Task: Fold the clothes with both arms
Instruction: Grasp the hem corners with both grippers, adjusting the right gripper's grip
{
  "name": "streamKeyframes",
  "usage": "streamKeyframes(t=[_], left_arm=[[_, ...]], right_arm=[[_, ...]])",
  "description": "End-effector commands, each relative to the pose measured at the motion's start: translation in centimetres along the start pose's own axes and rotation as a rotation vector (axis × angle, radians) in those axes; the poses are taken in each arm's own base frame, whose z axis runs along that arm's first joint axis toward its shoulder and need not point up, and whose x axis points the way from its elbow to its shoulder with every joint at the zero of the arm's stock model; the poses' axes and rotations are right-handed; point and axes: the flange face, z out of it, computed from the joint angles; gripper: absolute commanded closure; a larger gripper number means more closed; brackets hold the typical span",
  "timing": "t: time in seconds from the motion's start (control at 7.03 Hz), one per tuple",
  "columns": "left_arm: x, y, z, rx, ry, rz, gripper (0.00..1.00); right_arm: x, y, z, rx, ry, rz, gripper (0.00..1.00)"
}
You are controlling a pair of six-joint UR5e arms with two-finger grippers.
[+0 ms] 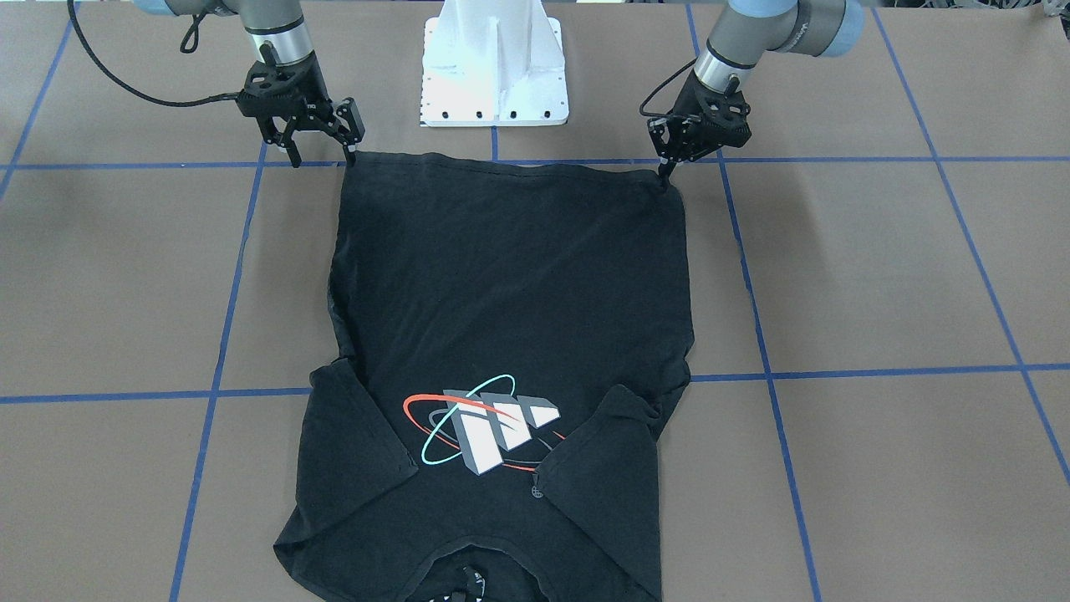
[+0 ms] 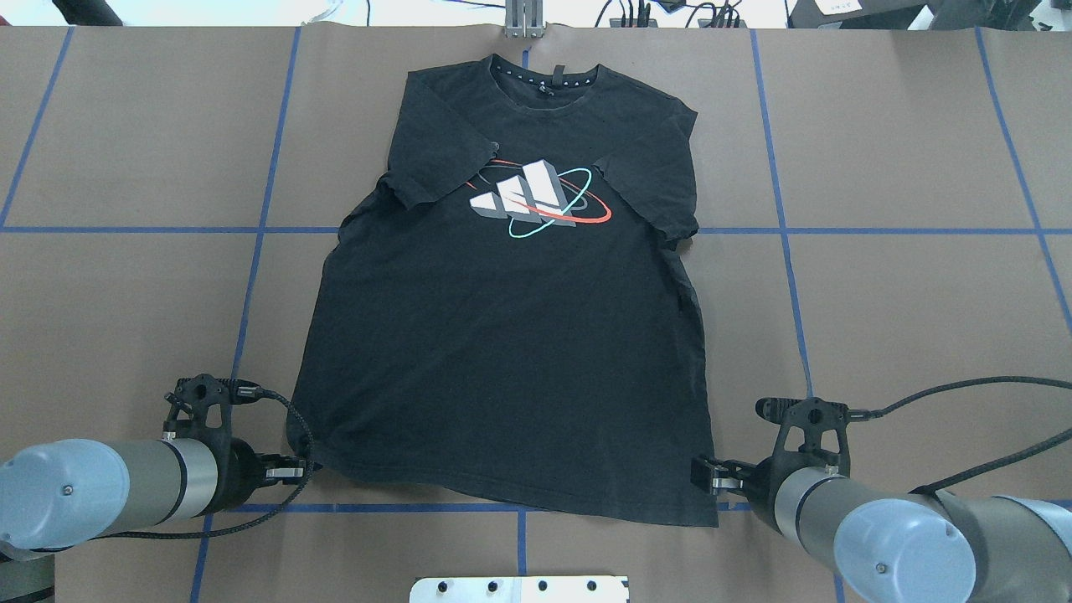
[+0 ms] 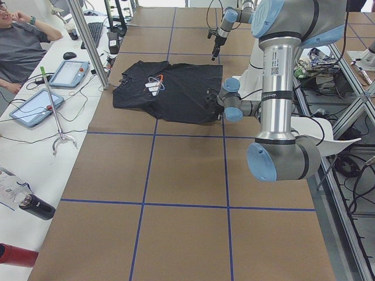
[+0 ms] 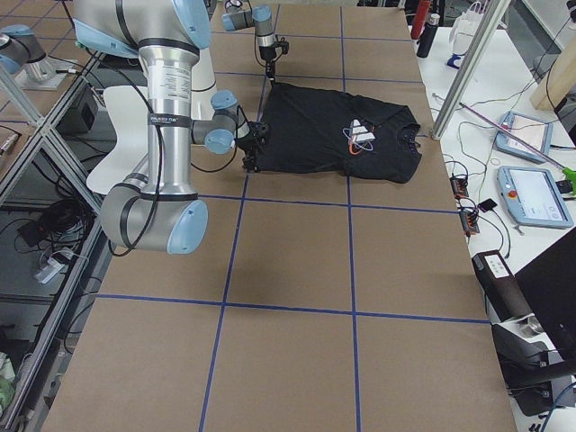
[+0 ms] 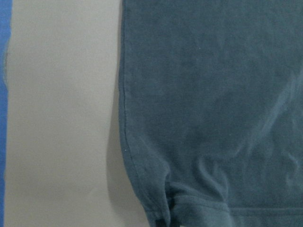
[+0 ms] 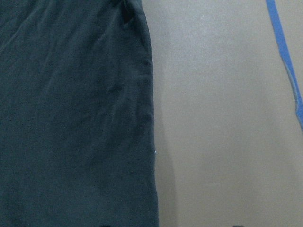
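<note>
the shirt (image 2: 511,335) lies flat and print-up in the middle of the bench (image 2: 904,318), collar (image 2: 543,75) far from the robot and hem (image 2: 502,496) near it. both sleeves are folded in over the chest.

my left claw (image 1: 666,171) sits at its hem corner, pressed together. the cloth bunches there in its wrist view, so i judge it is pinching the shirt. my right claw (image 1: 323,159) is spread, one fingertip at the other corner and nothing gripped.

the risk is an uneven lift. if the left rises before the right bites, the hem drags skew and the fold runs crooked. a shallow pinch could take only the top layer and leave the back on the bench. the tucked sleeves could also slip open as the hem is carried over them.

there is wide bare bench on both sides of the shirt. beyond the collar the bench edge is near, so i have little slack there. the base (image 1: 495,75) stands just behind the hem, between the arms.
</note>
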Motion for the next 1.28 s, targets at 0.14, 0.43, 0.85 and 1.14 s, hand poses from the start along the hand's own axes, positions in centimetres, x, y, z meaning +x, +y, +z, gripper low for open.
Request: streamKeyframes(t=[0.14,0.43,0.85,1.14], left_arm=[[0.1,-0.1,0.1,0.025,-0.004,0.003,1.00],[0.1,-0.2,0.1,0.026,-0.004,0.003,1.00],[0.0,-0.4,0.0,0.041,-0.007,0.001,1.00],[0.0,-0.4,-0.1,0.043,-0.006,0.000,1.00]], right_arm=[[-0.8,4.1,0.5,-0.023,0.000,0.016,0.40],[-0.9,5.5,0.5,-0.034,0.006,0.001,0.50],[-0.9,7.0,0.9,-0.050,0.043,-0.026,0.56],[-0.9,7.6,1.2,-0.056,0.048,-0.034,0.56]])
